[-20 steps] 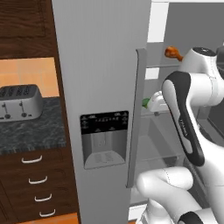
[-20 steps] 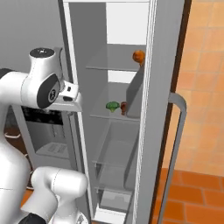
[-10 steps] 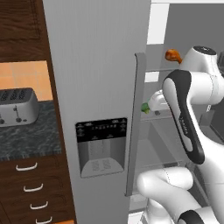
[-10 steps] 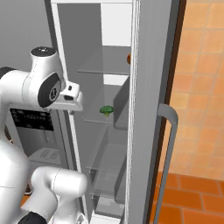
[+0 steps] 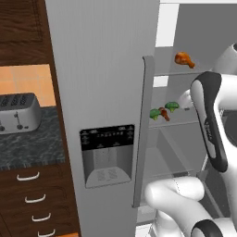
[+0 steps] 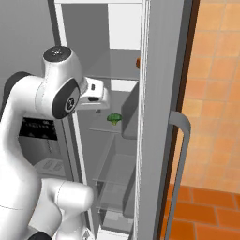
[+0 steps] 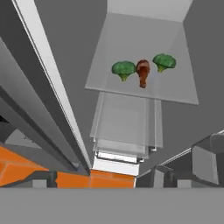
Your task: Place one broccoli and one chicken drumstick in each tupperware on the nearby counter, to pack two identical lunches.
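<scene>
target: two broccoli florets [image 7: 124, 69] flank a chicken drumstick [image 7: 142, 72] on the glass fridge shelf [image 7: 131, 89] | straight ahead of my gripper | drumstick points toward me | jaws fully open, empty

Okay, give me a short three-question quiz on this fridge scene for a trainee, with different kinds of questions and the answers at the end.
1. True or false: both broccoli florets sit on the same glass shelf inside the fridge.
2. Multiple choice: what lies between the two florets in the hand view? A) a toaster B) a chicken drumstick C) a tub
3. Fill in: in the left base view, the other drumstick rests on the shelf ____ the florets' shelf.

Key:
1. True
2. B
3. above
</scene>
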